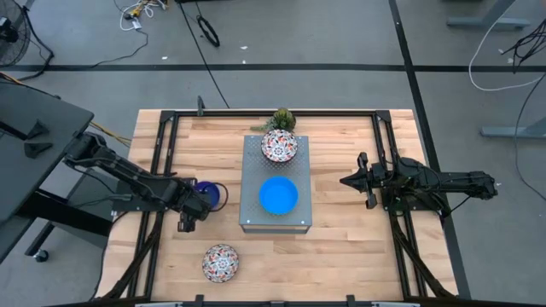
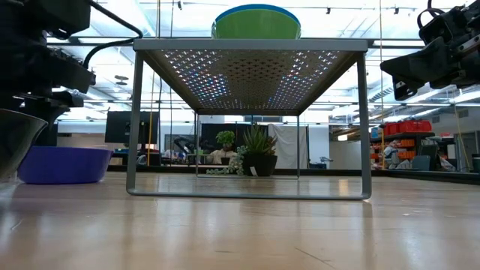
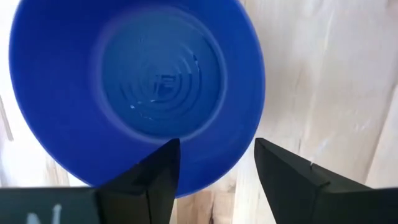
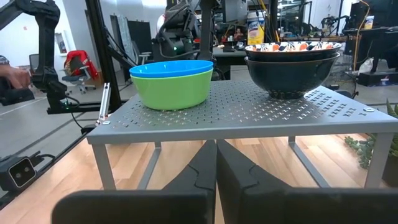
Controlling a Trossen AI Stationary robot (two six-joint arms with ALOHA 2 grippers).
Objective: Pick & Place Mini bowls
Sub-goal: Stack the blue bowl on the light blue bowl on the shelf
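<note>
A dark blue mini bowl (image 1: 213,194) (image 3: 137,87) sits upright on the table, left of the grey perforated box (image 1: 275,217). My left gripper (image 1: 198,201) (image 3: 216,149) is open over the bowl's near rim, with one finger above the inside and one outside; no touch shows. On the box, a light blue bowl (image 1: 278,195) is nested in a green one (image 4: 174,90), and a floral bowl (image 1: 279,147) sits in a dark bowl (image 4: 289,74). Another floral bowl (image 1: 220,262) lies near the table's near edge. My right gripper (image 1: 345,181) (image 4: 216,158) is shut, waiting in the air right of the box.
A small spiky green plant (image 1: 282,119) stands just behind the box at the far side. The box rests on four thin legs with open space beneath (image 2: 247,150). Bare wood lies between the box and my right gripper, and along the near edge to the right.
</note>
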